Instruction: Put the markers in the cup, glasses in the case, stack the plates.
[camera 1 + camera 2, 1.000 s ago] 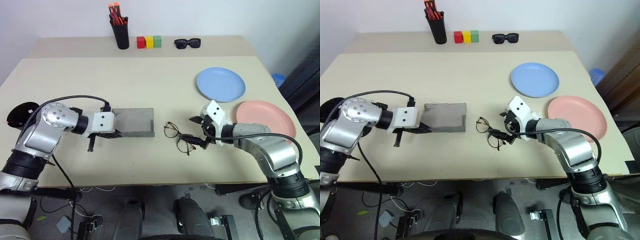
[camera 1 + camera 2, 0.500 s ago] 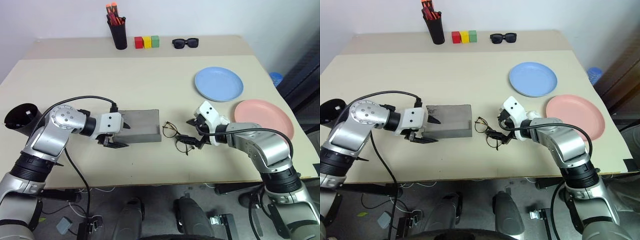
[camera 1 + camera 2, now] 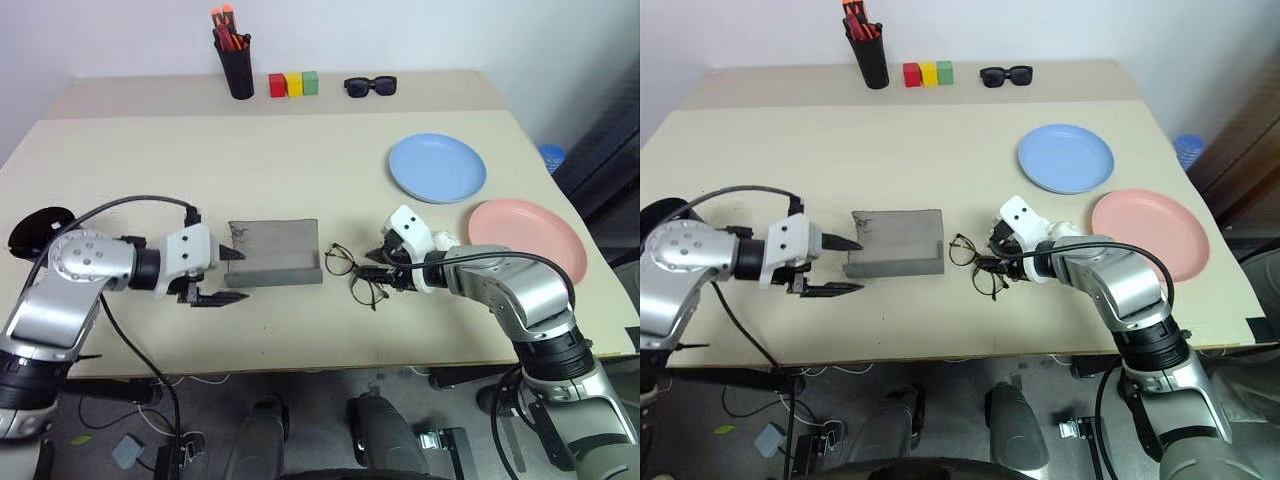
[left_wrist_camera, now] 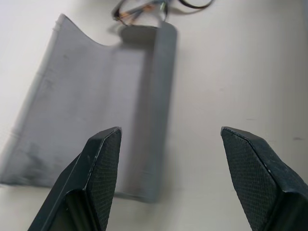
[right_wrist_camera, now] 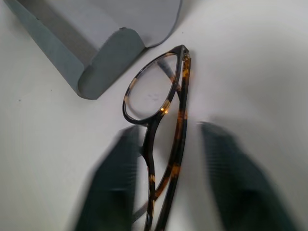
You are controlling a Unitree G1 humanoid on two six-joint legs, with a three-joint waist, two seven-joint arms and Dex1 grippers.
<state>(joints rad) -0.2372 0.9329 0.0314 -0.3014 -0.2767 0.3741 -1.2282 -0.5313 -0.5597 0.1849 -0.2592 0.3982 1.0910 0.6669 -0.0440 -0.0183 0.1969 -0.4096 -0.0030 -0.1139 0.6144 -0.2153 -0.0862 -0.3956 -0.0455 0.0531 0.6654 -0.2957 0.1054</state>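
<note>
Beige desk is carrying an open grey case; the left claw is gaping beside it, while the right claw, its spread unclear, is straddling tortoiseshell glasses.

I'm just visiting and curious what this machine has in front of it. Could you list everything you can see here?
glasses case: one, grey, lying open near the table's middle.
glasses: one thin dark pair, just right of the case.
plates: two, light blue and pink, apart, on the right.
cup: one, black, at the left edge.
pen holder: one, black, holding red and orange markers, at the back.
blocks: three, red, yellow, green, in a row beside the holder.
sunglasses: one black pair, at the back.
left gripper: open, beside the case.
right gripper: at the glasses.
</note>
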